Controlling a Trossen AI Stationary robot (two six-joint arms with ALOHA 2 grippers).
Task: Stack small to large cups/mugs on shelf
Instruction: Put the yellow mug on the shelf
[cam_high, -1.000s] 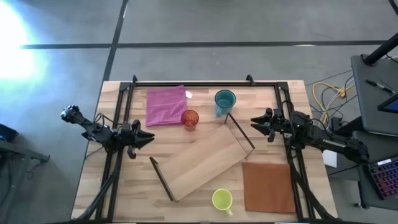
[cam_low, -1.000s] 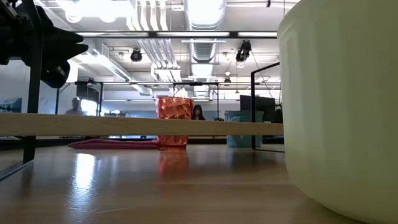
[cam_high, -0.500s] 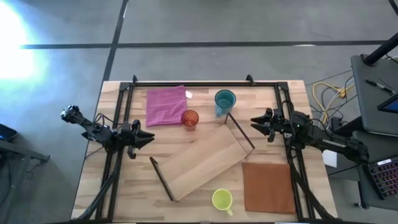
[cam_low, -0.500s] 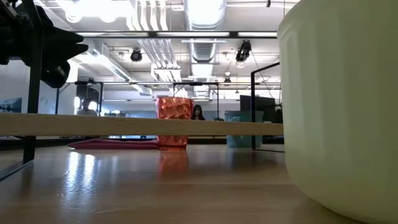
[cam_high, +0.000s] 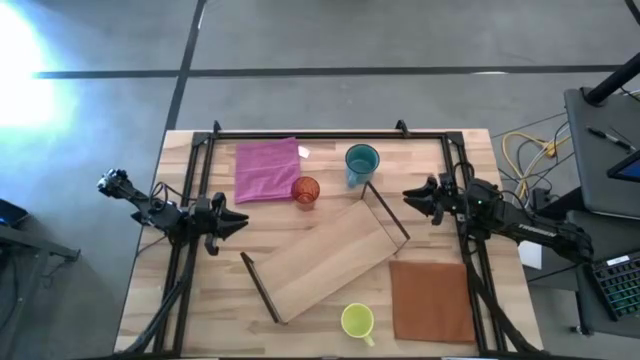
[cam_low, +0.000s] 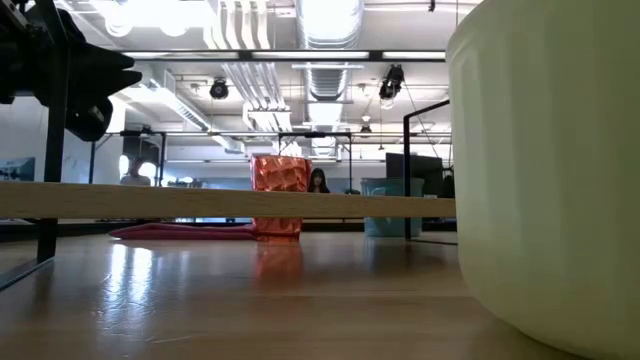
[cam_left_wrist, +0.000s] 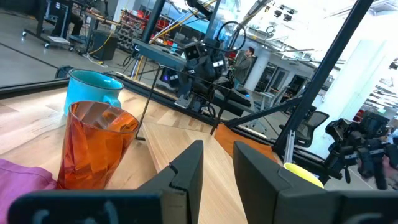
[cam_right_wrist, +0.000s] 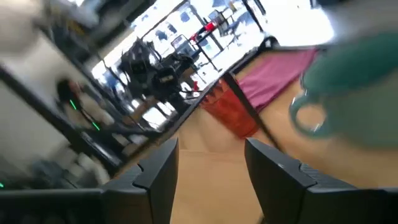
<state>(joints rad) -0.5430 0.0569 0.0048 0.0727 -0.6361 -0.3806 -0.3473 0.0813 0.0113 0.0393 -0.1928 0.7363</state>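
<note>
The shelf (cam_high: 320, 258), a light wooden plank on dark wire frames, stands aslant at the table's middle. The orange-red cup (cam_high: 305, 190) stands upright on the table just beyond the shelf's far edge. The teal mug (cam_high: 361, 162) stands to the cup's right, by the shelf's right frame. The yellow-green mug (cam_high: 357, 321) stands near the table's front edge and fills the right of the low view (cam_low: 545, 170). My left gripper (cam_high: 238, 222) is open and empty at the left, pointing toward the shelf. My right gripper (cam_high: 410, 197) is open and empty at the right, beside the shelf's right frame.
A pink cloth (cam_high: 267, 168) lies at the far left of the table. A brown square mat (cam_high: 431, 300) lies at the near right. Dark metal rails (cam_high: 330, 133) run along the table's far, left and right edges. People show in the room behind.
</note>
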